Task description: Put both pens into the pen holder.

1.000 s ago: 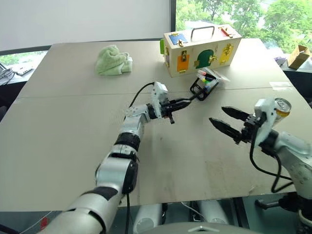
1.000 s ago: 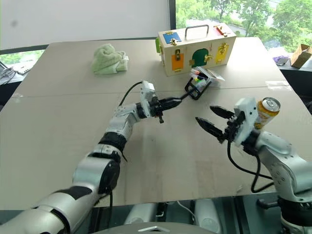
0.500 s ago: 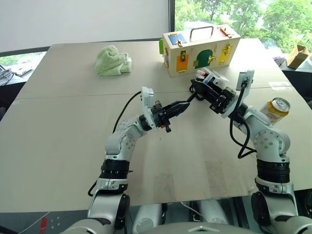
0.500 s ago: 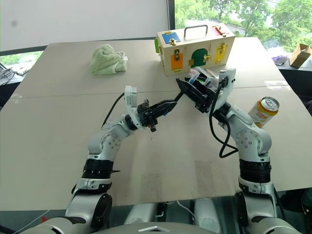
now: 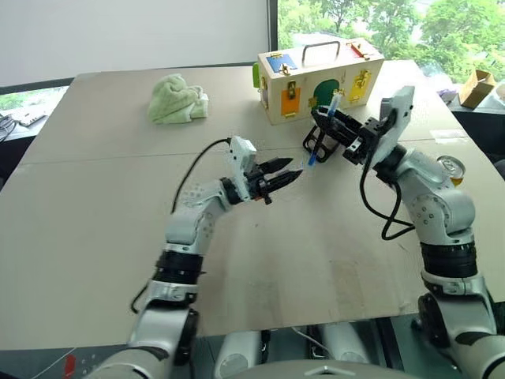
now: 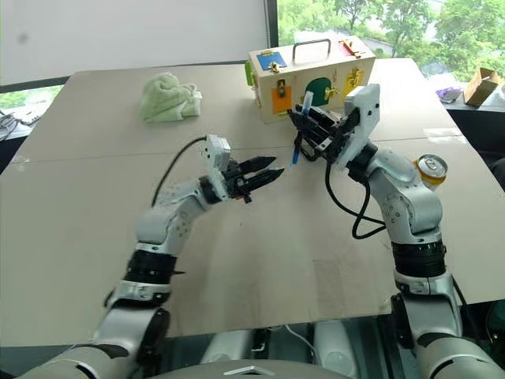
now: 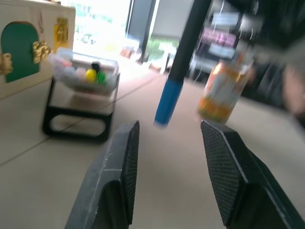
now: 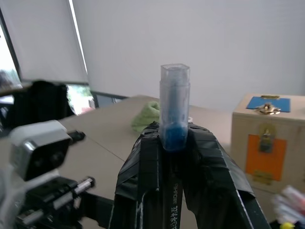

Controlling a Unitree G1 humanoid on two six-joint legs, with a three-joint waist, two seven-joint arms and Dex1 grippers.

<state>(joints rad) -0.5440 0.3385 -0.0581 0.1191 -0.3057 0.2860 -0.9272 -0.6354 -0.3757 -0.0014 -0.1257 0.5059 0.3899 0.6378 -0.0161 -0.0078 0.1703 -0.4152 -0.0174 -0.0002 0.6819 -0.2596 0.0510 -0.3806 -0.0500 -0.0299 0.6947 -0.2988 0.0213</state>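
One pen (image 5: 322, 131), the dark-barrelled one with the blue cap, hangs pinched in the right gripper (image 5: 341, 129) above the table (image 5: 95, 205), just in front of the pen holder (image 5: 325, 142); the left gripper (image 5: 286, 173) stands parted and empty nearby. The step in hand looks like carrying this pen to the holder, so next it needs tilting over the opening among the markers, then letting go

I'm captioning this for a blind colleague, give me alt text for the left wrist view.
A dark pen with a blue cap hangs just beyond the open left end effector. Behind it on the table stand the pen holder with colourful markers and an orange can.
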